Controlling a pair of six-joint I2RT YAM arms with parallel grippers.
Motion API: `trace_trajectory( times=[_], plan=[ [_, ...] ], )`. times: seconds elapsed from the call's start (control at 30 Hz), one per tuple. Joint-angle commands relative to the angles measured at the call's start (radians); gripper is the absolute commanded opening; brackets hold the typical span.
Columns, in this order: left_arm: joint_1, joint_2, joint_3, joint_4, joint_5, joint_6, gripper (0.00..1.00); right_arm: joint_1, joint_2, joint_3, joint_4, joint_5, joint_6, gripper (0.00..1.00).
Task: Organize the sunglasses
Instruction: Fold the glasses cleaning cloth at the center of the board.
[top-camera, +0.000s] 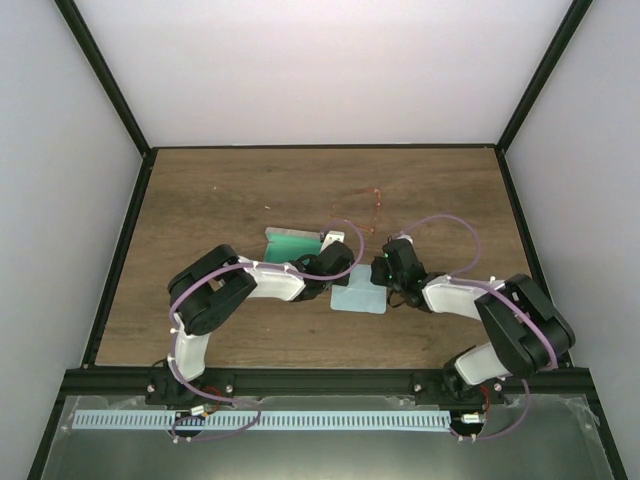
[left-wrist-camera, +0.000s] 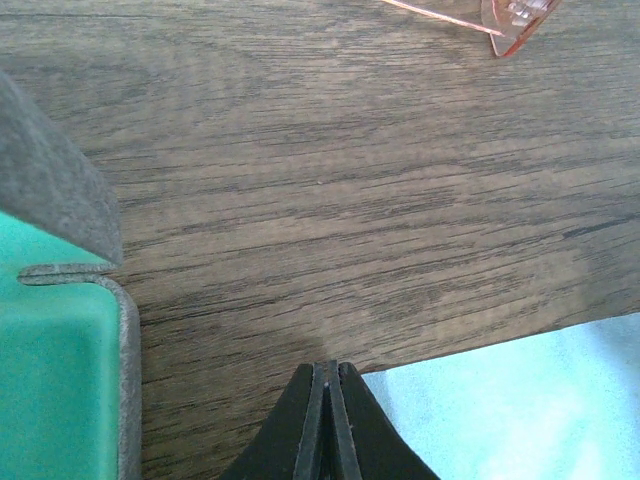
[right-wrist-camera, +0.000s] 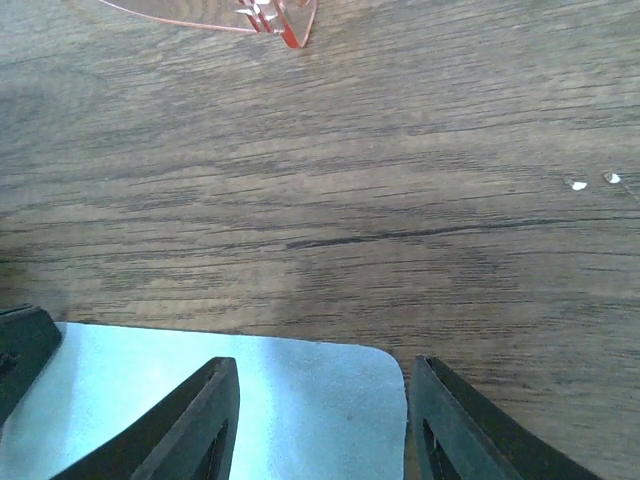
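The sunglasses (top-camera: 375, 208), a thin red wire pair, lie on the wooden table beyond both grippers. They show at the top edge of the left wrist view (left-wrist-camera: 515, 20) and of the right wrist view (right-wrist-camera: 270, 15). The grey case (top-camera: 292, 243) lies open, its green lining (left-wrist-camera: 50, 370) showing, left of my left gripper (top-camera: 345, 268). That gripper (left-wrist-camera: 329, 365) is shut on the far left corner of the pale blue cloth (left-wrist-camera: 530, 400). My right gripper (top-camera: 385, 283) is open (right-wrist-camera: 325, 365), low over the cloth's far right corner (right-wrist-camera: 290, 410), holding nothing.
The cloth (top-camera: 360, 297) lies flat between the two wrists. Black frame rails (top-camera: 120, 260) and pale walls bound the table on three sides. Two tiny white specks (right-wrist-camera: 590, 182) lie on the wood to the right.
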Motion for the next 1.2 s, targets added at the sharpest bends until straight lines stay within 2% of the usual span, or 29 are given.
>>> trace_trajectory(
  times=[0.0, 0.6, 0.83, 1.17],
  plan=[
    [-0.01, 0.036, -0.017, -0.083, 0.055, -0.012, 0.04, -0.009, -0.047, -0.007, -0.002, -0.002, -0.001, 0.49],
    [-0.01, 0.028, -0.022, -0.086, 0.052, -0.009, 0.04, -0.008, 0.017, -0.002, 0.018, -0.002, -0.008, 0.49],
    [-0.01, 0.026, -0.022, -0.085, 0.057, -0.009, 0.04, -0.009, 0.032, 0.004, 0.014, -0.007, -0.013, 0.43],
    [-0.011, 0.023, -0.023, -0.086, 0.055, -0.009, 0.04, -0.009, 0.057, 0.012, 0.011, -0.004, -0.016, 0.39]
  ],
)
